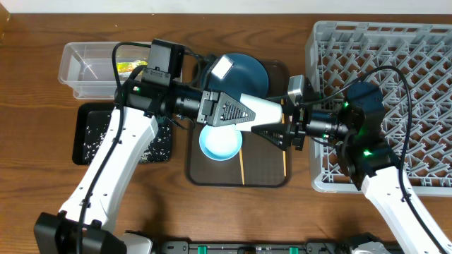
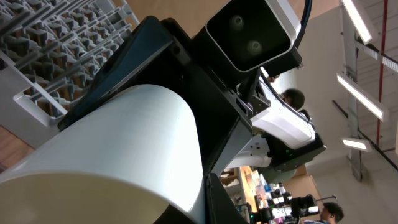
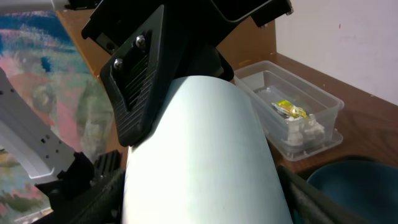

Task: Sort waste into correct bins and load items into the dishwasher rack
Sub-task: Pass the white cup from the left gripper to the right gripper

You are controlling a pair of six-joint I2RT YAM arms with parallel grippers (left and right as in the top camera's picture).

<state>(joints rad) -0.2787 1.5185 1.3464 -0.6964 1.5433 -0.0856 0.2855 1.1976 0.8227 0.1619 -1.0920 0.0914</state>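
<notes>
Pale-green cup (image 1: 263,110) midair over brown tray (image 1: 263,178), left of dishwasher rack (image 1: 319,42), clenched by left gripper (image 1: 244,116); right gripper (image 1: 282,131) straddles it, grip unclear: handover, next right clamps, left releases.

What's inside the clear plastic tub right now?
A yellow-green snack wrapper and crumpled white tissue sit in the clear tub. The cup in front covers one corner, so anything there is unseen.
</notes>
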